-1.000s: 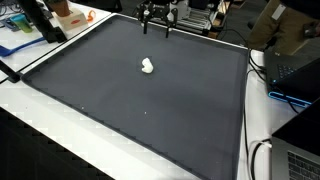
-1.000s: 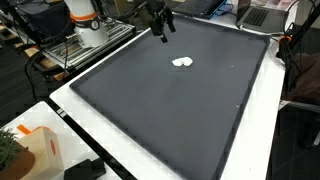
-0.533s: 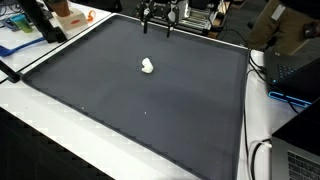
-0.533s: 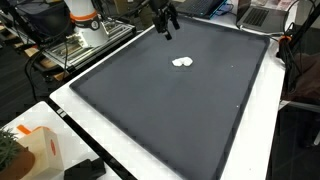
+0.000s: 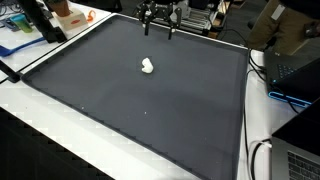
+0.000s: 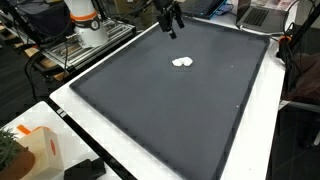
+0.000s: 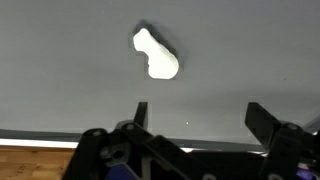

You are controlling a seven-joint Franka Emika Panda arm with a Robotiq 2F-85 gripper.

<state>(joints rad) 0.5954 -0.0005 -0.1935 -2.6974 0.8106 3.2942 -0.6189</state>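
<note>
Two fingers of my hand stand wide apart with nothing between them, low over the dark mat. Just beyond the fingertips, clear of both, a small white lump lies on the mat. In an exterior view the lump sits toward my edge, and the white bench borders the mat.

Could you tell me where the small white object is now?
In both exterior views the white object lies on the dark mat toward its far edge, near the open gripper but untouched.
</note>
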